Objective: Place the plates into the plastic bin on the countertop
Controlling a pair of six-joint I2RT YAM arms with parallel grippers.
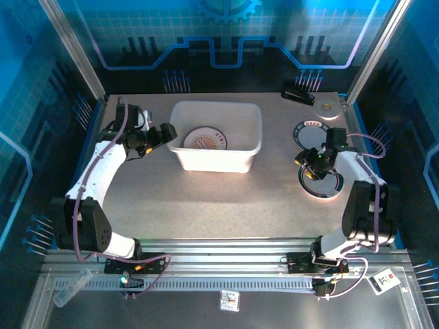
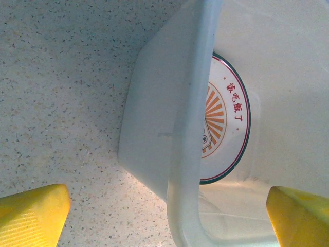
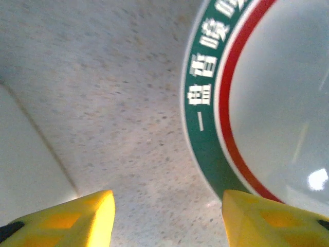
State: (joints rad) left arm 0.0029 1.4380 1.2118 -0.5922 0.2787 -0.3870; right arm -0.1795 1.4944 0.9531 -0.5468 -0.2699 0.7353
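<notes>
Currently in hand: judged to be the pick-up of a green-rimmed plate lying on the countertop, right of the plastic bin.
Right gripper: jaws parted and holding nothing, with bare countertop between them; the plate's rim lies just inside the right finger.
Left gripper: jaws spread wide, astride the bin's left wall without clasping it.
Plates: a sunburst plate lies flat inside the bin. Two rest well right of the bin, the back plate level with it and the near plate closer to the arm bases. Which of these two the right wrist view shows cannot be told.
Good practice: set one finger outside the rim and one over the plate's well. Pinch the rim itself and lift level before swinging toward the bin.
Caution: a glazed rim probably slips, so close firmly. Lower the plate clear of the left gripper at the bin's wall.
</notes>
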